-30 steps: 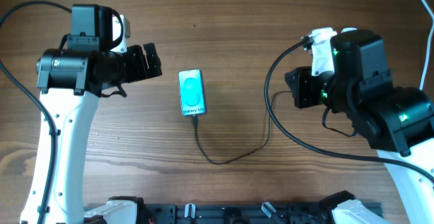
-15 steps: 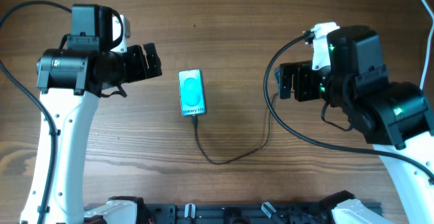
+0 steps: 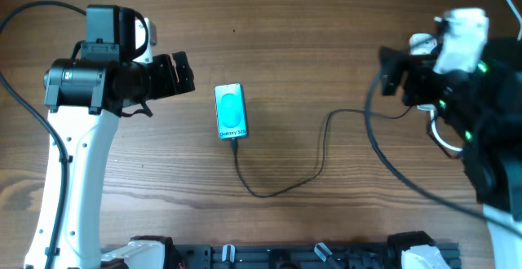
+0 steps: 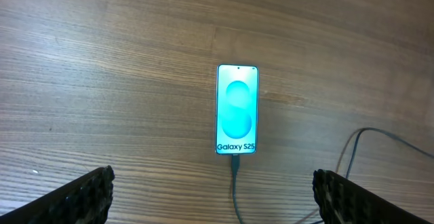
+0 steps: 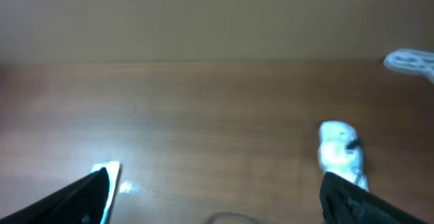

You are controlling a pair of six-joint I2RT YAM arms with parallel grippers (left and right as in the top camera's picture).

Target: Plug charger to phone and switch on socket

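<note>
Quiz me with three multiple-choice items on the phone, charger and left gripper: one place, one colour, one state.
1. The charger meets the phone: A at its label end; B at the opposite end; C nowhere.
2. The phone's screen is: A red; B teal; C black.
3. The left gripper is: A shut on the phone; B open, empty; C shut on the charger.
Answers: 1 A, the cable runs into the edge just below the label; 2 B, it glows teal; 3 B, its fingers stand wide apart, clear of the phone.
</note>
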